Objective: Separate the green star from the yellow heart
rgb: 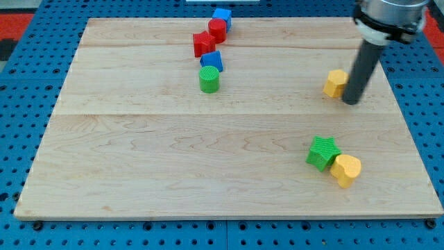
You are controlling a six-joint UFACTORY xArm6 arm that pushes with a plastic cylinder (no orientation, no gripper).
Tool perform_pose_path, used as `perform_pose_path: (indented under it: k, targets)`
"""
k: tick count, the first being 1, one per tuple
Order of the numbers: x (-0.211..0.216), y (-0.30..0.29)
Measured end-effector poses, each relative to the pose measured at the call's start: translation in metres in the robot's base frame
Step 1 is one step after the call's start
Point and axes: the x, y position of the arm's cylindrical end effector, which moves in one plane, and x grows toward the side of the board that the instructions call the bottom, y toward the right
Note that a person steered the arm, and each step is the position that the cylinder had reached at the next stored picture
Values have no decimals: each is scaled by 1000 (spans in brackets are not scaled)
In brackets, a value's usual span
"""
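Where wooden board (173, 153) meets blue pegboard (28, 76), blocks scattered.

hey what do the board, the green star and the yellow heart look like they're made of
The pale wooden board looks like light wood planks: visible grain and seam lines, matte finish. The green star-shaped block and the yellow heart-shaped block touching it show flat, even colour with little shine, so painted wood or plastic; the picture cannot settle which. My tip is a dark, dull rod, possibly metal or plastic.

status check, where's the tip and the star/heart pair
My tip at the view's right, beside a yellow block. Green star touching yellow heart, below the tip. Nothing between.
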Motion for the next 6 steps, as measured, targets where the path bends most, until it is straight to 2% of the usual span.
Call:
perform_pose_path:
  k: [1, 2, 3, 4, 6]
  targets:
    - [82, 54]
    - [182, 33]
    - [152, -63]
    - [97, -151]
    - [49, -92]
